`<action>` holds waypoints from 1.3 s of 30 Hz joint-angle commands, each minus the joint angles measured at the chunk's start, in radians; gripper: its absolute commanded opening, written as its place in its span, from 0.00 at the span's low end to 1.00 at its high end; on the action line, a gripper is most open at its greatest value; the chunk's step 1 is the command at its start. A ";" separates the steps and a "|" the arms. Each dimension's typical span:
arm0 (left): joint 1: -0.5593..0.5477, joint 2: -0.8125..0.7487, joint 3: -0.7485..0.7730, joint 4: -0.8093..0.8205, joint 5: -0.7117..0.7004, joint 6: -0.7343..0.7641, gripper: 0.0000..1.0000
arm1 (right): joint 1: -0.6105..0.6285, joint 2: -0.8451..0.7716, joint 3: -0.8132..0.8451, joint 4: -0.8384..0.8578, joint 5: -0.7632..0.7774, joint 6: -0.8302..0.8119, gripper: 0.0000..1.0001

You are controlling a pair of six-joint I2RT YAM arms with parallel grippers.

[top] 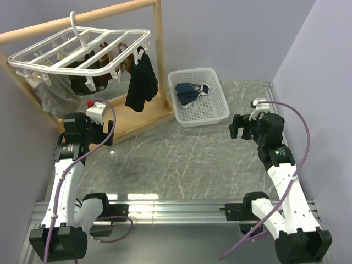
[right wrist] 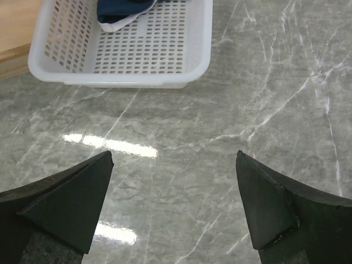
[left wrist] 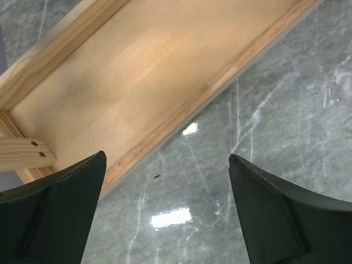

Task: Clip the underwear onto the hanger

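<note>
The navy underwear (top: 190, 92) with white trim lies crumpled in the white basket (top: 215, 113) at the back centre; it also shows at the top of the right wrist view (right wrist: 122, 10). The white grid hanger (top: 82, 50) hangs by its hook from the wooden rail at the back left, with dark garments clipped under it. My left gripper (top: 108, 133) is open and empty, above the marble next to the stand's wooden base (left wrist: 148, 71). My right gripper (top: 237, 127) is open and empty, above the table in front of the basket (right wrist: 124, 77).
The wooden rail stand (top: 159, 60) stands at the back left with a flat base board. A black garment (top: 141, 82) hangs from the hanger's near right corner. A grey cloth (top: 58, 96) hangs at the left. Walls close in on the left and right.
</note>
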 commanded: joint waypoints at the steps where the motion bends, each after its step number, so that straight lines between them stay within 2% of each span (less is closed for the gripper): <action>1: 0.002 -0.005 0.003 0.028 0.035 0.049 0.99 | 0.000 0.072 0.052 0.078 -0.009 0.004 1.00; 7: 0.002 -0.019 -0.018 0.105 0.005 -0.021 0.99 | 0.038 0.279 0.175 0.138 0.000 0.071 0.99; 10: 0.001 -0.025 -0.026 0.107 0.052 -0.029 0.99 | 0.091 0.407 0.282 0.168 0.029 0.100 0.98; 13: 0.002 -0.028 -0.026 0.106 0.106 -0.038 0.99 | 0.180 0.559 0.386 0.193 0.104 0.093 0.93; 18: -0.001 -0.017 -0.009 0.103 0.134 -0.060 0.99 | 0.282 0.849 0.625 0.113 0.184 0.082 0.80; 22: -0.002 -0.011 -0.006 0.087 0.144 -0.069 0.99 | 0.313 1.120 0.889 0.034 0.206 0.114 0.76; 27: -0.002 -0.026 -0.027 0.073 0.138 -0.051 0.99 | 0.329 1.349 1.098 -0.039 0.172 0.136 0.75; 33: -0.002 -0.037 -0.075 0.087 0.103 -0.035 0.99 | 0.340 1.477 1.210 -0.054 0.157 0.128 0.69; 39: -0.001 -0.026 -0.096 0.080 0.106 -0.029 0.99 | 0.342 1.514 1.213 -0.043 0.137 0.139 0.67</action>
